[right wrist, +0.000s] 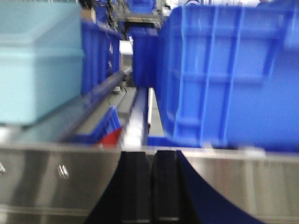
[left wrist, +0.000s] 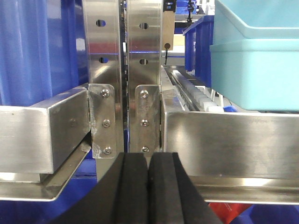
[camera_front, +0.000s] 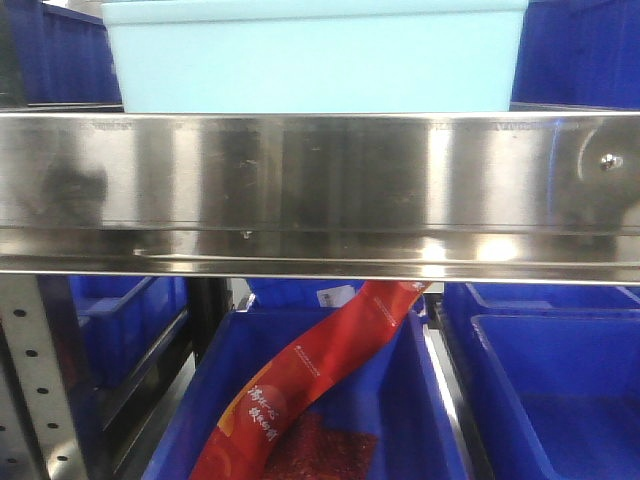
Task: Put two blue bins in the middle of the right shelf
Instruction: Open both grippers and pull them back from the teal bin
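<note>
A pale cyan-blue rectangular plastic bin (camera_front: 315, 55) with smooth walls sat on the rack tier just above the broad brushed stainless-steel rail (camera_front: 320, 190), its base meeting the top edge of that shiny rail. In the left wrist view two pale bin walls showed, one (left wrist: 254, 72) standing on the tier behind the rail and a second rim and wall (left wrist: 257, 18) rising out of it; they looked nested, though the crop made that hard to confirm. Dark royal-blue plastic bins (camera_front: 560, 55) flanked the pale one on either side, and more of them (camera_front: 545, 380) filled the level below, where a long red printed packet (camera_front: 310, 385) lay slanting in one.

The left gripper (left wrist: 148, 186) hung low in front of the riveted steel uprights (left wrist: 124, 93), its black padded fingers pressed together with nothing between them. The right gripper (right wrist: 151, 186) was likewise closed and empty, its pads touching, before the steel rail. That view was blurred, yet the pale bin (right wrist: 39, 63) was plain at its left and a ribbed dark blue crate (right wrist: 229, 70) at its right, well apart.
</note>
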